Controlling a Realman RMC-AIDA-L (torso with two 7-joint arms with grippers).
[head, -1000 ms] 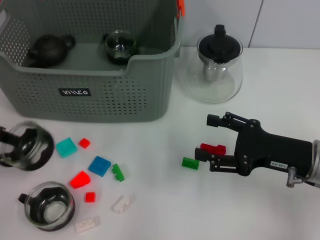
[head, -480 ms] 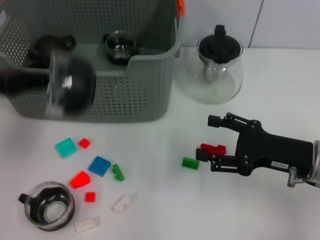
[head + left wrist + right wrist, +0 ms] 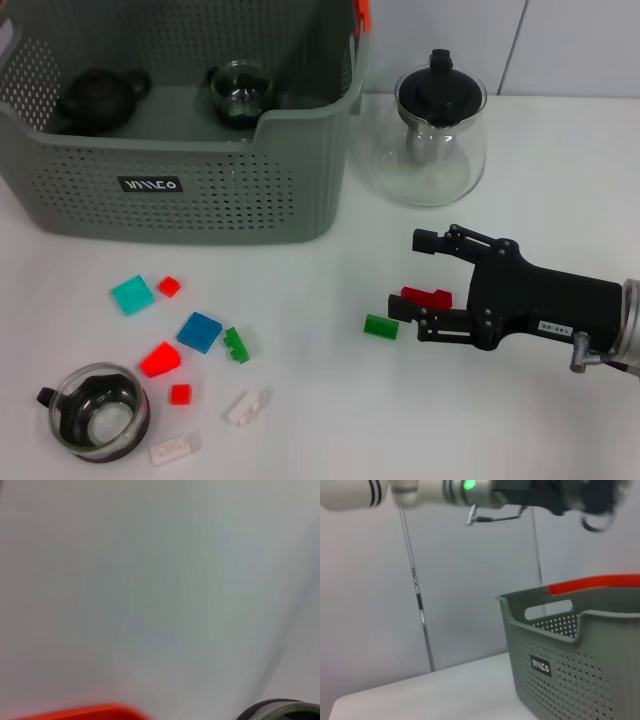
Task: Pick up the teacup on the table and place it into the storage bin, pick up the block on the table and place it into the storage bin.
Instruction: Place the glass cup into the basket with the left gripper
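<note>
My left gripper (image 3: 587,502) does not show in the head view. The right wrist view catches it as a blur high above the storage bin (image 3: 570,670), shut on a dark-rimmed glass teacup (image 3: 598,520). That cup's rim (image 3: 277,711) edges into the left wrist view. Another teacup (image 3: 97,410) stands on the table at the near left. The bin (image 3: 250,190) holds a dark teapot (image 3: 98,98) and a glass cup (image 3: 240,90). My right gripper (image 3: 408,275) lies open low over the table, a red block (image 3: 427,297) on the table beneath it. A green block (image 3: 380,325) sits close to the red one.
A glass teapot (image 3: 438,130) with a black lid stands right of the bin. Several small blocks lie at the near left: teal (image 3: 132,294), blue (image 3: 199,331), red (image 3: 160,358), green (image 3: 236,344), white (image 3: 246,407). An orange tab (image 3: 362,15) marks the bin's far corner.
My left arm carried the teacup from the table's left edge up over the bin and out of the head view. The right gripper has barely shifted.
</note>
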